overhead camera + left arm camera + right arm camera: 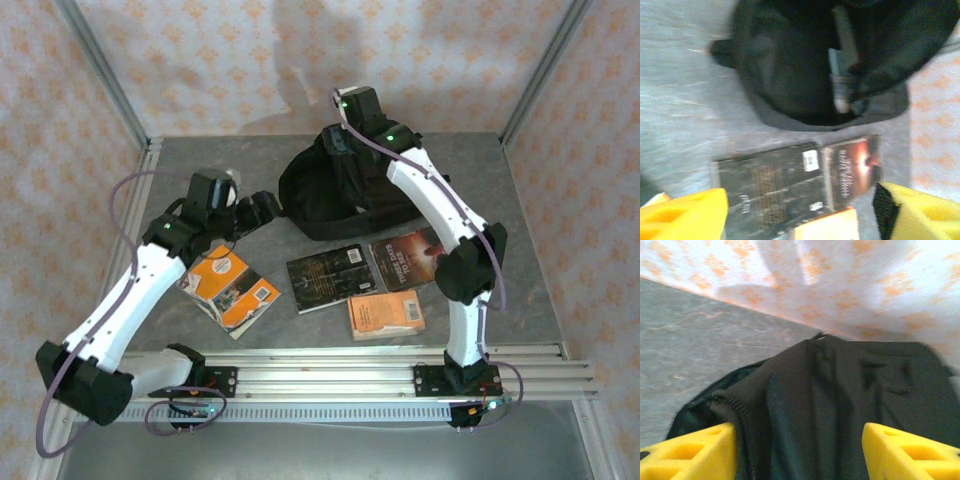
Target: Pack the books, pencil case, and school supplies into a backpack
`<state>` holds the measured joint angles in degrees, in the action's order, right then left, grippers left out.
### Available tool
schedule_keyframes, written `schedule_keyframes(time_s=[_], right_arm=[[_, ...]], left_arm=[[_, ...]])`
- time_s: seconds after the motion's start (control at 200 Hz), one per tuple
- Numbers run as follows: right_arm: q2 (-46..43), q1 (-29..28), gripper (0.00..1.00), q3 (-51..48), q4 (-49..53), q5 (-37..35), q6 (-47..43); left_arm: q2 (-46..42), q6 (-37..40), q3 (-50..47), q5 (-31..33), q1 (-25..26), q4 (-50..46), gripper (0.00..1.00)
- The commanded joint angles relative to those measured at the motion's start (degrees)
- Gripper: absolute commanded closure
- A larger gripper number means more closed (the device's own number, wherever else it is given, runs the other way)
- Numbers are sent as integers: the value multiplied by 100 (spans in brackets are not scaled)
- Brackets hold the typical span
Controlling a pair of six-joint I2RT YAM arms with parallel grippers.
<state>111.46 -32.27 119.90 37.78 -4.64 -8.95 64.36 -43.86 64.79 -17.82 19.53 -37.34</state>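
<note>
- Right hand [797, 440] — fingers spread, straddling the large black fabric backpack [340, 200] at the far side of the bench [200, 160].
- Left hand [262, 208] (spread, empty) hovers beside the backpack — the black-covered paperback [330, 277] lies nearer this hand, towards the arms.

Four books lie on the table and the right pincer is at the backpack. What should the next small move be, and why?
Probably close the right pincer on the backpack: it is open, straddling the black cloth. Gripping there should hold the mouth open while the open left pincer fetches the black book.
</note>
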Motion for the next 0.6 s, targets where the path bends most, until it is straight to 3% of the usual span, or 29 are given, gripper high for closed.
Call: schedule_keyframes(time_s=[0.0, 0.07, 0.18, 0.3, 0.435, 0.595], right_arm=[[-909, -687, 36, -636, -294, -2678, -698], [-1277, -1048, 36, -1266, -798, -3087, -1037], [-1642, -1223, 33, -1660, -504, -2746, -153], [-1763, -1229, 31, -1935, 234, -1130, 1181], [-1732, -1332, 20, -3011, -596, 1046, 2057], [-1029, -1729, 27, -3486, -1499, 2301, 2632]], left_arm=[[-666, 94, -303, 1104, -165, -802, 14], [-1025, 44, -513, 1390, -306, -1026, 11], [-1455, 14, -932, 1521, -452, -1134, 11], [-1681, -120, -1358, 1652, -647, -1405, 10], [-1967, -587, -2106, 1407, -1273, -1569, 11], [-2364, -1040, -3219, 712, -2180, -1259, 17]])
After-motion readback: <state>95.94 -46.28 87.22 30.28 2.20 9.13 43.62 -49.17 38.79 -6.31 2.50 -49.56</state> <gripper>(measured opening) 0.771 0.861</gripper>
